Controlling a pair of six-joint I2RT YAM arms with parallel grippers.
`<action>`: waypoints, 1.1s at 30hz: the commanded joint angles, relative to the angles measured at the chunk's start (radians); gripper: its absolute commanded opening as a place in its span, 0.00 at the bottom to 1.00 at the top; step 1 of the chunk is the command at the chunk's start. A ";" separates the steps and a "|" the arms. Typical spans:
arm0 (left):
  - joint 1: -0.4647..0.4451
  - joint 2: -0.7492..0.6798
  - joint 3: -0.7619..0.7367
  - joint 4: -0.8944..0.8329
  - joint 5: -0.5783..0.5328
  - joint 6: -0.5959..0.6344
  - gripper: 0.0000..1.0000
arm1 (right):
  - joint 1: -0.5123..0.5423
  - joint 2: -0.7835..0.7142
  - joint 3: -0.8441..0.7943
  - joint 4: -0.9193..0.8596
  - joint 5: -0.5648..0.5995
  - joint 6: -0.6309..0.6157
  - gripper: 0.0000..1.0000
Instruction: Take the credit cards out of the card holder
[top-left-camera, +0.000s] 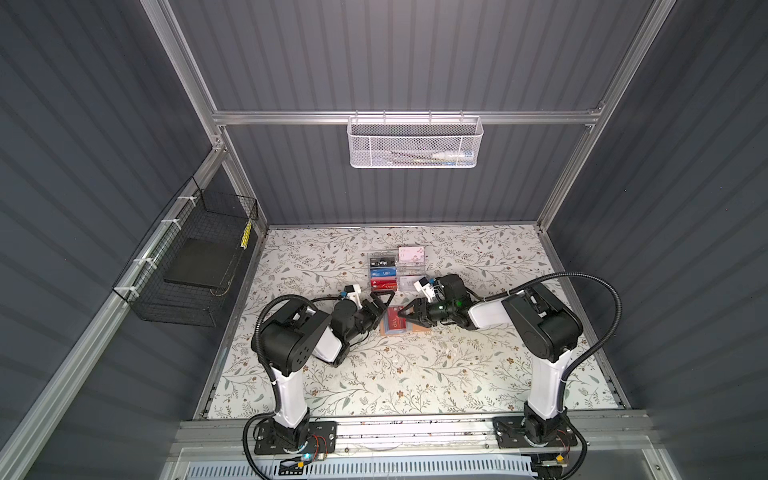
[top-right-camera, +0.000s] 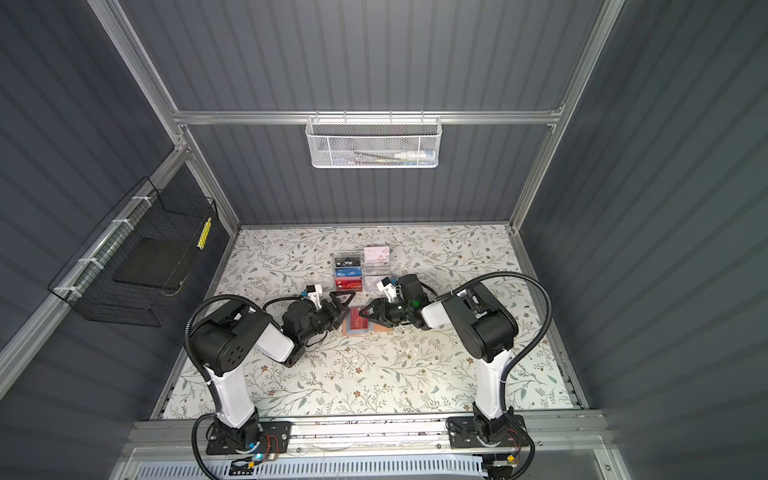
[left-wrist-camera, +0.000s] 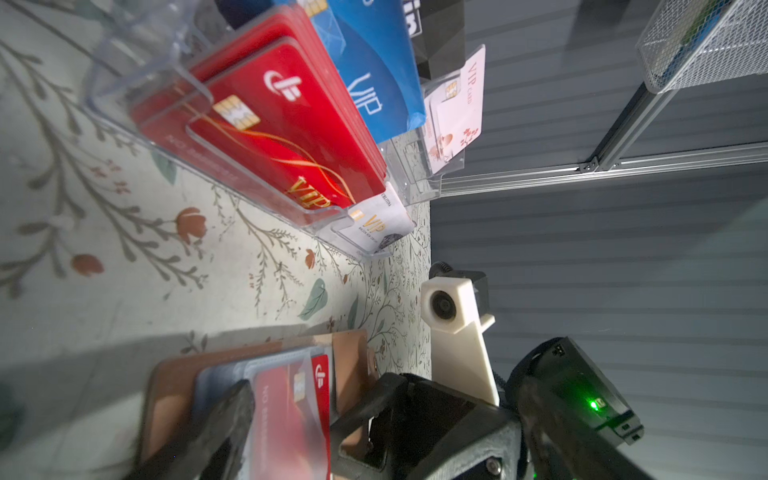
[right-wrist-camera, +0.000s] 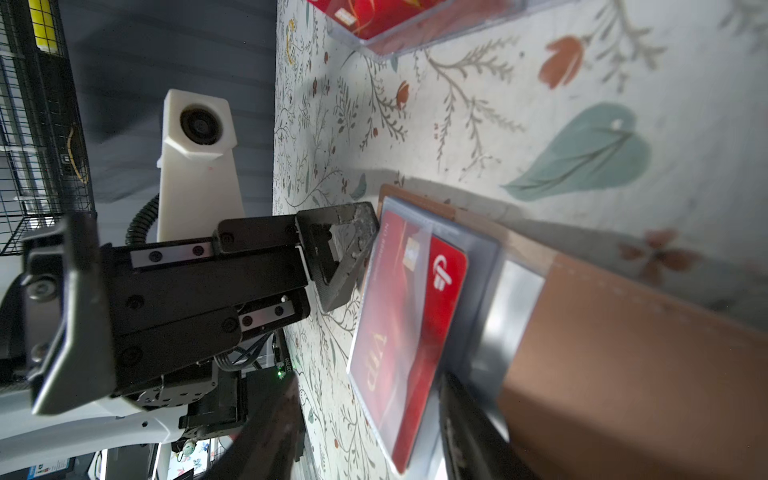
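The floral counter (top-left-camera: 415, 374) bears a clear card rack (top-left-camera: 397, 272) and, just in front of it, the open peach card holder (right-wrist-camera: 623, 353). A red credit card (right-wrist-camera: 399, 332) sticks partway from its sleeve. The left tool (top-left-camera: 380, 311) is spread wide at the holder's edge. The right tool (top-left-camera: 402, 313) sits over the card; I cannot tell whether it pinches it.

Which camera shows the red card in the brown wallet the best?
The right wrist view: the red card is big, with its logo, chip and gold VIP lettering clear, partly out of the card holder's sleeve. The left wrist view shows it blurred. Both top views show only a tiny red patch.
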 joint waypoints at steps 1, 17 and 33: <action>0.004 0.066 -0.037 -0.114 0.016 -0.019 1.00 | 0.002 0.025 0.002 0.087 -0.033 0.033 0.52; 0.004 0.067 -0.052 -0.107 0.019 -0.013 1.00 | -0.018 0.062 -0.011 0.195 -0.056 0.102 0.40; 0.004 0.070 -0.053 -0.105 0.019 -0.012 1.00 | -0.013 0.088 -0.003 0.243 -0.079 0.129 0.29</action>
